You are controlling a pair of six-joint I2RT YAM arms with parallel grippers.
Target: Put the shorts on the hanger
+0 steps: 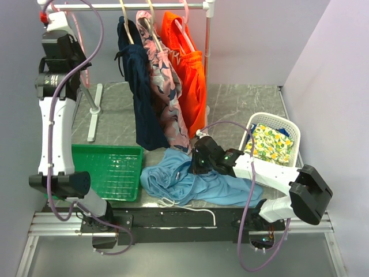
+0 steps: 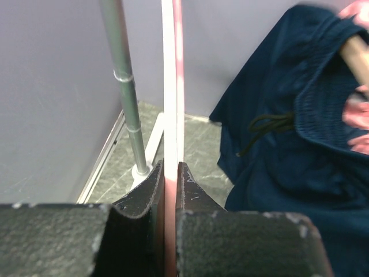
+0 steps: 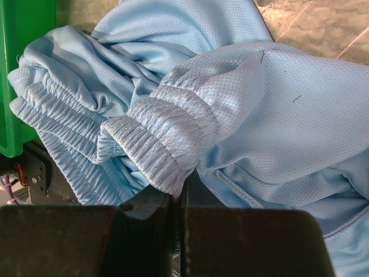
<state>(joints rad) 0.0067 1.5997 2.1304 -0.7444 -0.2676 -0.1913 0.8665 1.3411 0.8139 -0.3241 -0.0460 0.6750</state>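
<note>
Both my grippers are pinching: the left gripper (image 2: 170, 173) clamps the hanger (image 2: 173, 86), its pink bar running straight up from between the jaws; the right gripper (image 3: 181, 193) nips the shorts (image 3: 259, 98) by the waistband (image 3: 167, 133) just above its tips. I'd lift slowly, so that elastic can't slip free.

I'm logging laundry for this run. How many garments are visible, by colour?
Navy shorts: 1
Pink patterned shorts: 1
Orange shorts: 1
Light blue shorts: 1
Yellow floral cloth in the basket: 1
Dark blue cloth in the basket: 1
Total: 6
</note>
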